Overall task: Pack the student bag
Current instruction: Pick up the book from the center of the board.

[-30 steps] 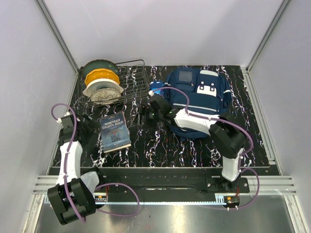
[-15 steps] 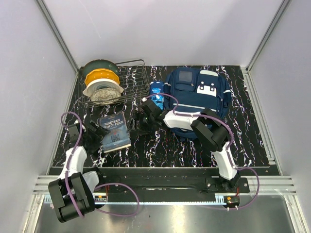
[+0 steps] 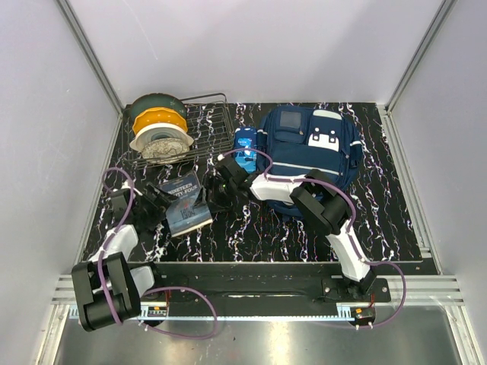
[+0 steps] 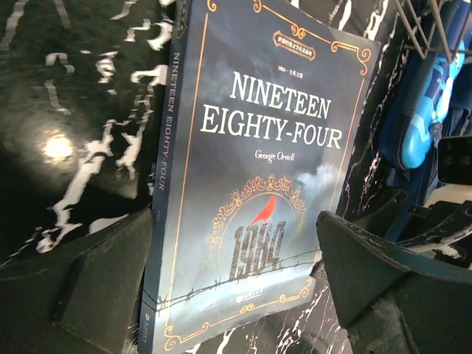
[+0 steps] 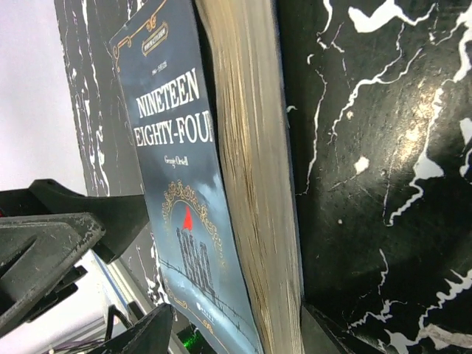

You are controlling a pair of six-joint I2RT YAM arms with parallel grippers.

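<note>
- The student bag [image 3: 312, 148], a large navy blue fabric backpack with white stripes and white patches on its front pockets, lies front-up on the right half of the black, white-veined table [image 3: 251, 237], well apart from both claws.
- A small glossy blue pencil case [image 3: 245, 142] sits right against the bag's left side. The right arm crosses over the bag's near edge, so I cannot tell whether the main compartment is unzipped.
- The left gripper [image 4: 232, 216] is released, its jaws spread wide to either side of a dark blue-grey paperback book [image 4: 265, 162] titled Nineteen Eighty-Four, one by the spine and one by the opposite edge. Nothing shows a firm clamp.
- The right gripper [image 5: 236, 313] is also released. Its parted jaws stand at the book's cream page edge with a gap wider than the page block.
- Handling judgement: the bag looks soft and floppy, likely light while unfilled, so it should sag and fold rather than hold its mouth open.
- A pinch on loose cloth would probably slide or bunch. Better holds are the stiffer parts, namely the zip-edged rim of the opening or the top loop, with one claw lifting that rim while the other feeds things in.
- The book is stiff and smooth-covered, and its flat faces could slip from a light pinch.
</note>
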